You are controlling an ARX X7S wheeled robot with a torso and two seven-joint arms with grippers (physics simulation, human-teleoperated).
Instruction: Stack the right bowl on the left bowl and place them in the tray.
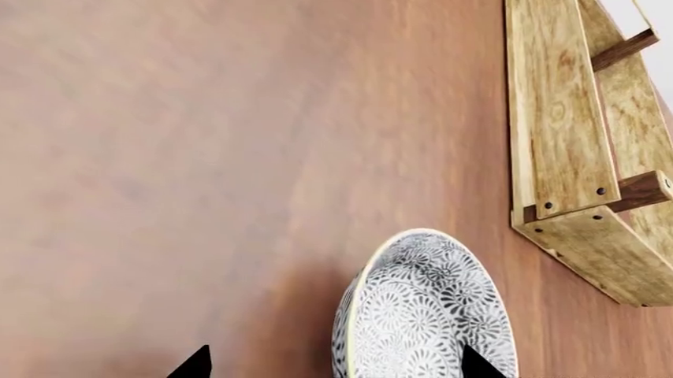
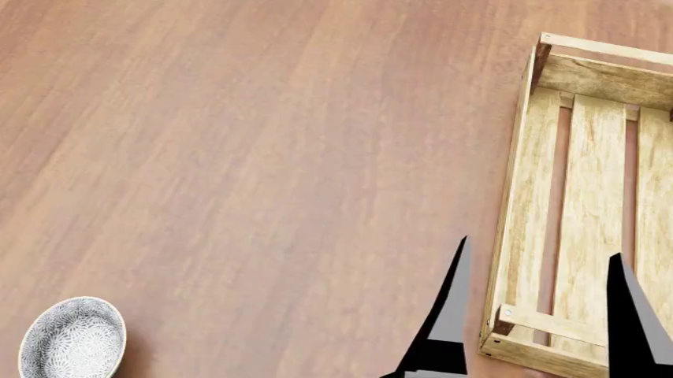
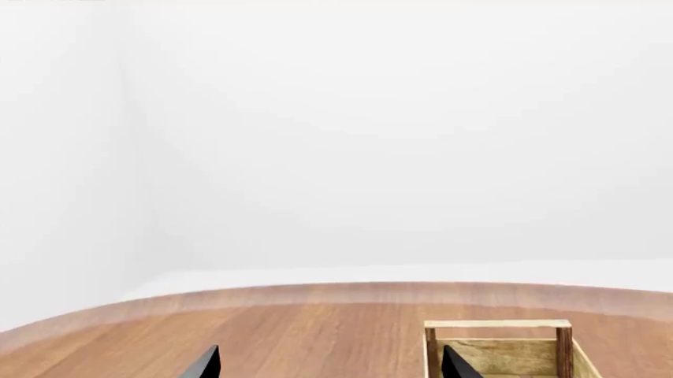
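Head view looks down on a reddish-brown wooden tabletop (image 2: 263,157) with the tray (image 2: 524,197), a light-wood slatted crate, lying at the right side, its floor slats bare with gaps between them. One patterned grey-and-white bowl (image 2: 72,339) sits upright on the tabletop at the lower left, well apart from the tray; only this one bowl shows in any view. The right end effector (image 2: 537,315) hangs over the tray's near end, its two dark fingers spread wide with one finger just outside the tray's left wall and the other above the slats, holding nothing. In the left wrist view the left end effector (image 1: 334,366) shows only as two dark fingertips at the picture's edge, set far apart and released, with the bowl (image 1: 426,311) lying between them and the tray's corner (image 1: 573,157) nearby. The right wrist view shows the tabletop's curved far edge, the tray's end wall (image 3: 496,346) and a plain white background.
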